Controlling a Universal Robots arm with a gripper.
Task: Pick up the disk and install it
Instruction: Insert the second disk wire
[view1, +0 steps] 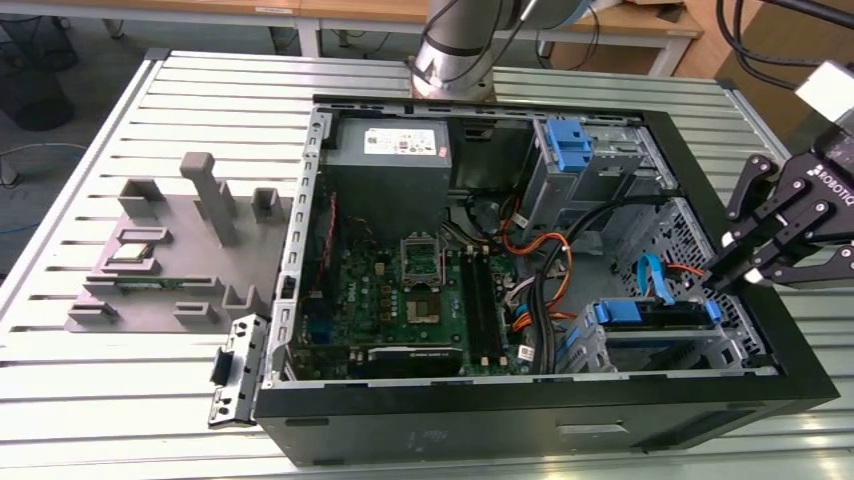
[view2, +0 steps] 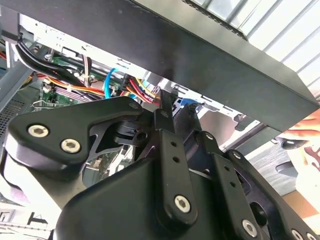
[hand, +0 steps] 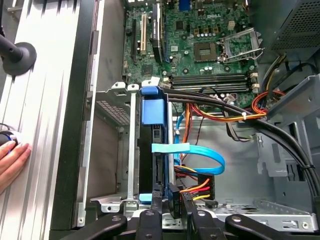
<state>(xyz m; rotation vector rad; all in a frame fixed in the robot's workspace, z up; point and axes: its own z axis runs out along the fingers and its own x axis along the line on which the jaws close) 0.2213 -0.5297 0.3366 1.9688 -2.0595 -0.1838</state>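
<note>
Gripper (hand: 170, 212) hung at the case's (view1: 534, 415) drive-bay corner, fingers close together beside the disk's end, apparently not clamping it. Disk (hand: 155, 150) stood edgewise in its metal cage (hand: 131, 150), blue rails showing, seemingly already installed. Motherboard (hand: 200, 45) lay beyond.

Computer case (view1: 534, 420): open, lying on the slatted table (view1: 80, 400).
Fixture block (view1: 167, 255): on the table, at the exterior view's left of the case.
Motherboard (view1: 400, 290): on the case floor.
Power-supply box (view1: 390, 145): in the case's far corner, behind the motherboard.
Disk (view1: 650, 313): in the bay at the case's near corner, exterior view's right.
Gripper (view1: 731, 270): just beside the case's wall, exterior view's right, near the disk.
Hand (hand: 11, 162): on the table outside the case wall, in the first wrist view.
</note>
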